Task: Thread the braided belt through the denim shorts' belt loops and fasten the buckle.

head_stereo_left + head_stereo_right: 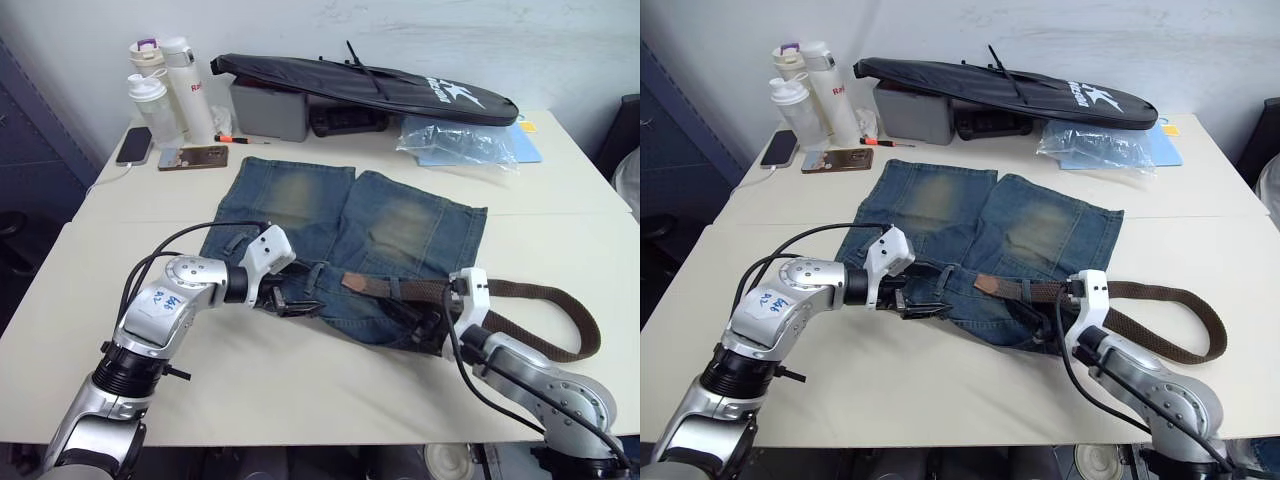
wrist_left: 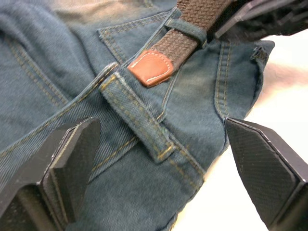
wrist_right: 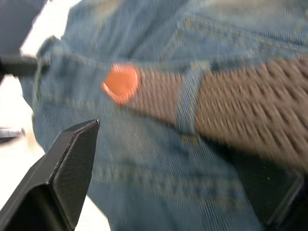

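The denim shorts [image 1: 300,200] lie flat mid-table, waistband toward me. The braided belt [image 1: 420,291] runs along the waistband from the right, under a belt loop [image 3: 187,98], and ends at its tan tip [image 2: 151,67] near the waistband's middle. The belt's slack curves off to the right [image 1: 575,325]; the buckle is hidden. My left gripper [image 1: 288,300] is open at the waistband's left part, its fingers either side of an unthreaded belt loop [image 2: 139,120] just past the tip. My right gripper [image 1: 425,322] is open over the threaded stretch, one finger [image 3: 67,173] beside the belt.
Along the far edge stand bottles [image 1: 175,80], two phones [image 1: 134,145], a grey box [image 1: 268,110], a long black bag [image 1: 370,85] and a plastic bag [image 1: 460,140]. Bare table [image 1: 320,390] lies between the shorts and the near edge.
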Controlling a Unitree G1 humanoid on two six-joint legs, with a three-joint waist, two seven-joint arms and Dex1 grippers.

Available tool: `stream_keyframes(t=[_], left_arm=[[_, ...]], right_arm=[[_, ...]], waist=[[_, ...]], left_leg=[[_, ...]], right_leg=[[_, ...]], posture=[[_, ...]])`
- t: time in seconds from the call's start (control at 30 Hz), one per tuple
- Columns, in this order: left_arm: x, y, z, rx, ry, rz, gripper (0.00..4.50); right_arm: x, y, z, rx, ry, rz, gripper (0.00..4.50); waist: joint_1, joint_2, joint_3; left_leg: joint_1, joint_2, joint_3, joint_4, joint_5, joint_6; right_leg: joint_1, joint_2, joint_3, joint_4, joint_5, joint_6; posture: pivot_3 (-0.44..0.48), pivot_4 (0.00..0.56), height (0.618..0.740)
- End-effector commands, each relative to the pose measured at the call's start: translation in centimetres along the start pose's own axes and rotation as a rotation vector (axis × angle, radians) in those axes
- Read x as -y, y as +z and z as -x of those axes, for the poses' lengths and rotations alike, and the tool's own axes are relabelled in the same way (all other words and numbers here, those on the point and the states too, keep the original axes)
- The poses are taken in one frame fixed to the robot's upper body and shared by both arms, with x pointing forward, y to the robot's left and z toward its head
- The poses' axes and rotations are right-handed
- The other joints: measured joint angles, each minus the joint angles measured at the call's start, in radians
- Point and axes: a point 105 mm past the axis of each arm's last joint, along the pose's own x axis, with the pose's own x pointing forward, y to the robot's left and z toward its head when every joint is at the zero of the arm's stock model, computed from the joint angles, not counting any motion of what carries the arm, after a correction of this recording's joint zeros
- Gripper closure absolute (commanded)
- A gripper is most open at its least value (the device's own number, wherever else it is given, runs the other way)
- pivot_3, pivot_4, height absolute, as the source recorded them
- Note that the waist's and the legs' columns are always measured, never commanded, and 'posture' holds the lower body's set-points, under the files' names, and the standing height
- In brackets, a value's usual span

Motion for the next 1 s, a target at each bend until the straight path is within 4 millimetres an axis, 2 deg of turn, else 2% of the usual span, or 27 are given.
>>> stream_keyframes(t=[0.03,0.17,0.33,0.47,0.6,0.7,0.8,0.9,0.93,1.0], left_arm=[[0.0,1.0,-0.2,0.023,-0.013,-0.042,0.00],[0.0,0.9,-0.2,0.021,-0.020,-0.046,0.00],[-0.4,0.9,0.3,0.003,-0.023,-0.063,0.00],[-0.6,0.8,0.9,-0.018,-0.031,-0.082,0.00],[-0.5,0.8,2.2,-0.037,-0.066,-0.116,0.00],[0.0,0.9,3.8,-0.049,-0.125,-0.147,0.00],[0.2,0.8,5.2,-0.071,-0.166,-0.172,0.00],[0.0,0.8,6.1,-0.088,-0.167,-0.186,0.00],[-0.2,0.9,6.3,-0.093,-0.157,-0.192,0.00],[-0.4,1.0,6.4,-0.095,-0.143,-0.198,0.00]], right_arm=[[0.0,-0.4,1.3,-0.026,-0.008,0.005,0.03],[-0.7,-1.2,2.7,-0.097,0.029,0.046,0.03],[-4.4,-0.7,4.2,-0.216,0.173,0.460,0.03],[-4.7,0.1,4.3,-0.250,0.195,0.696,0.03],[-5.1,0.2,4.1,-0.282,0.249,0.853,0.03],[-4.4,-0.4,3.6,-0.340,0.252,0.975,0.03],[-2.7,-1.7,2.8,-0.412,0.237,1.099,0.03],[-1.1,-1.5,1.7,-0.417,0.173,1.149,0.03],[-0.3,-1.4,1.3,-0.423,0.146,1.180,0.54],[0.5,-1.2,0.9,-0.425,0.132,1.238,1.27]], waist=[[0.000,-0.001,0.001],[0.001,-0.002,0.002],[0.002,-0.002,0.003],[0.000,-0.001,0.006],[0.001,-0.004,0.008],[0.000,-0.004,0.009],[0.000,-0.003,0.009],[0.001,-0.003,0.009],[0.000,-0.003,0.009],[-0.001,-0.003,0.009]], left_leg=[[0.000,0.000,0.000,0.000,0.000,0.000],[0.000,0.001,-0.001,0.000,0.000,0.000],[0.000,0.001,-0.001,-0.001,0.000,0.000],[-0.001,0.000,0.000,-0.001,0.000,0.001],[0.001,0.001,0.000,-0.003,0.001,0.001],[0.000,0.001,0.000,-0.005,0.001,0.001],[0.001,0.000,0.000,-0.008,0.001,0.001],[0.001,0.000,0.001,-0.009,0.001,0.001],[0.001,0.000,0.001,-0.009,0.001,0.001],[0.001,0.000,0.001,-0.009,0.002,0.000]], right_leg=[[0.000,0.000,0.000,0.000,0.000,0.000],[0.000,0.001,-0.001,0.001,0.000,0.000],[-0.001,0.001,-0.001,0.001,0.000,0.000],[-0.001,0.000,0.000,-0.001,0.000,0.000],[0.000,0.001,-0.001,-0.003,0.000,-0.001],[-0.001,0.001,-0.002,-0.005,0.000,0.000],[-0.001,0.001,-0.002,-0.007,0.000,0.000],[-0.001,0.001,-0.003,-0.007,0.000,-0.001],[-0.001,0.000,-0.002,-0.007,0.000,-0.001],[-0.001,0.000,-0.002,-0.007,0.000,0.000]], posture=[[0.000,0.150,0.642],[0.000,0.150,0.642],[0.000,0.150,0.642],[0.000,0.150,0.642],[0.000,0.150,0.642],[0.000,0.150,0.642],[0.000,0.150,0.642],[0.000,0.150,0.642],[0.000,0.150,0.642],[0.000,0.150,0.642]])
